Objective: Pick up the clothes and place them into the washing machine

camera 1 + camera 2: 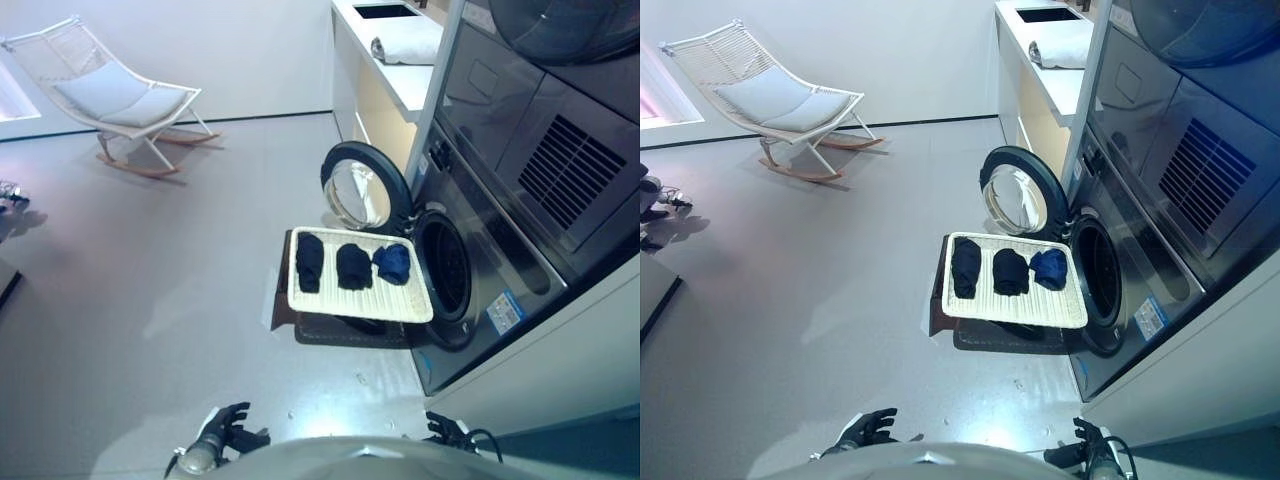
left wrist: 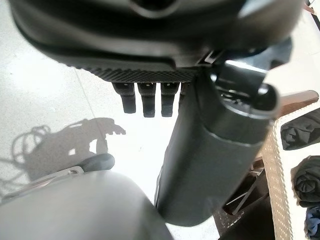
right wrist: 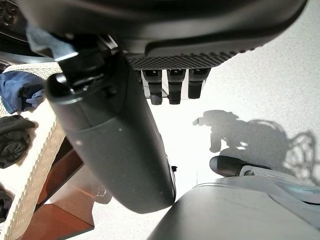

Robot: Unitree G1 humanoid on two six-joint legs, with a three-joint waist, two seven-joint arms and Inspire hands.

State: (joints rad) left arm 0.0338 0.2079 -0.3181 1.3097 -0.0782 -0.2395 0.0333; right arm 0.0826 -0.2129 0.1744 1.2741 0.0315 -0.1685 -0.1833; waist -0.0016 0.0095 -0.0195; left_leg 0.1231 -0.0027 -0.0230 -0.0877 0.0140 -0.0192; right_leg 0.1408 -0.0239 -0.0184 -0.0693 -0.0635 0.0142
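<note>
A shallow wicker basket [image 1: 300, 296] rests on a low dark brown box [image 1: 281, 300] in front of the washing machine [image 1: 500, 260]. In it lie black rolled clothes [image 1: 309, 262] and a blue one [image 1: 393, 263] nearest the drum. The machine's round door [image 1: 365, 190] stands open, and the dark drum opening [image 1: 446, 268] is just right of the basket. My left hand [image 1: 232, 425] and right hand [image 1: 447, 430] hang low near my body, well short of the basket, both open and empty. The left wrist view shows relaxed fingers [image 2: 145, 102]; the right wrist view shows the same [image 3: 172, 90].
A white rocking chair [image 1: 120, 95] stands far left at the back. A white counter with a rolled towel [image 1: 405, 45] runs behind the machine. A second appliance [image 1: 560, 150] is stacked above the washer. Grey floor [image 1: 180, 300] spreads to the left of the basket.
</note>
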